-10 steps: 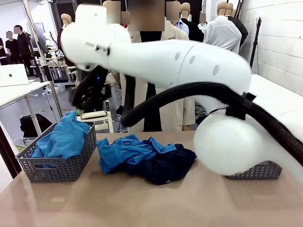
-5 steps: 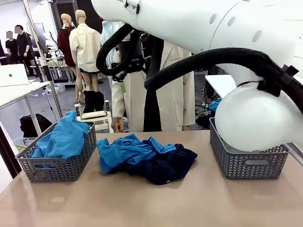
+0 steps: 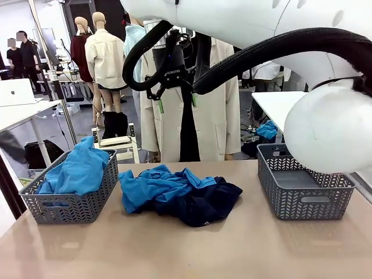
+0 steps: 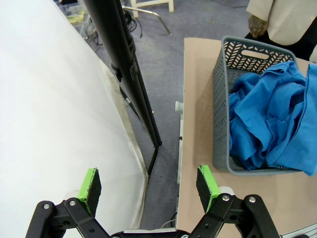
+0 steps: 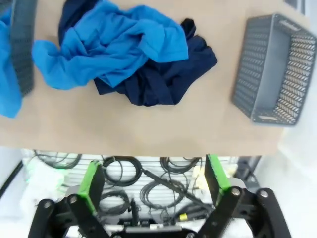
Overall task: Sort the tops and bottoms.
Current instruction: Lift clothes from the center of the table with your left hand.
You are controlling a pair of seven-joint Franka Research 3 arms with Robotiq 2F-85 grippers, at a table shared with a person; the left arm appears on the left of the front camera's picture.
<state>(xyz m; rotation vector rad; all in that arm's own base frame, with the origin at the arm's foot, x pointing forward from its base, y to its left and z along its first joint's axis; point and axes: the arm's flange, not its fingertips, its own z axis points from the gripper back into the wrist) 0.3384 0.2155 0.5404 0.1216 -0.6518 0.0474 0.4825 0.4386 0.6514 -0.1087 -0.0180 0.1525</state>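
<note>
Right pincer: we find it spread wide, with its green pads well apart and nothing pinched. In the front view it hangs fingertips down, high over the table, in front of the person's pale coat.

Left pincer: it is likewise spread wide and pinches nothing. The table's edge runs ahead from the pad at picture right.

Tops, loose: we note a crumpled blue shirt lying on the table below the right pincer. In that wrist's view it lies well ahead of the fingertips, towards the finger at picture left.

Bottoms: a dark navy garment lies under and beside that shirt, touching it, ahead of the gap between the right pincer's fingers.

Tops in basket: blue shirts are heaped in the left basket, ahead of the left pincer and off to the side of its picture-right pad.

Right basket: this grey basket stands ahead of the right pincer, out past its picture-right finger and well apart from the pile.

Person's hand: it shows just past the far end of the left basket.
</note>
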